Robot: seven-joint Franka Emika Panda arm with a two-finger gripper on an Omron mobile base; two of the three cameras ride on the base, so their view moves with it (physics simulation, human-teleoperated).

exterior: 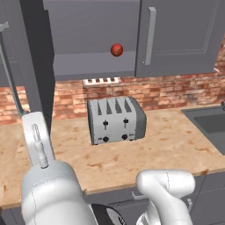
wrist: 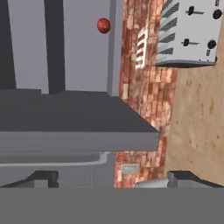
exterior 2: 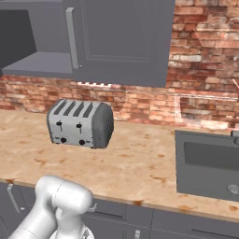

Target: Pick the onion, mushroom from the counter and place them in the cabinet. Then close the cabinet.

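At the near edge of the left base view, the white arm (exterior: 48,193) rises at about 7 o'clock, with a second bulky white joint at 5 o'clock. In the hand view the gripper (wrist: 111,179) sits at 6 o'clock, its two dark fingertips (wrist: 43,178) standing wide apart with nothing between them. That view is rolled on its side.

Beyond the arm lies the counter (exterior: 176,145), a tan wood-grain slab with reddish streaks. A silver four-slot toaster (exterior: 115,119) stands on it near the middle of the left base view, its levers and knobs facing the camera. In the right base view the toaster is at about 9 o'clock, and a dark sink (exterior 2: 207,163) is set into the counter at 3 o'clock.

Behind the toaster runs a red brick wall (exterior: 167,92), with a small white outlet plate (exterior: 102,81) just under the cabinet.

Farthest and highest is the dark grey cabinet (exterior: 184,39). Its left half stands open, showing a grey shelf (exterior: 94,66); an open door (exterior: 37,57) hangs edge-on at about 10 o'clock. The right door is closed, with a long silver handle (exterior: 150,36) at 1 o'clock. The onion (exterior: 116,49), a glossy red ball, rests on the shelf at 12 o'clock, toward its right end, near the closed door. In the hand view it appears at about 12 o'clock, well apart from the fingertips.

I cannot make out the mushroom.
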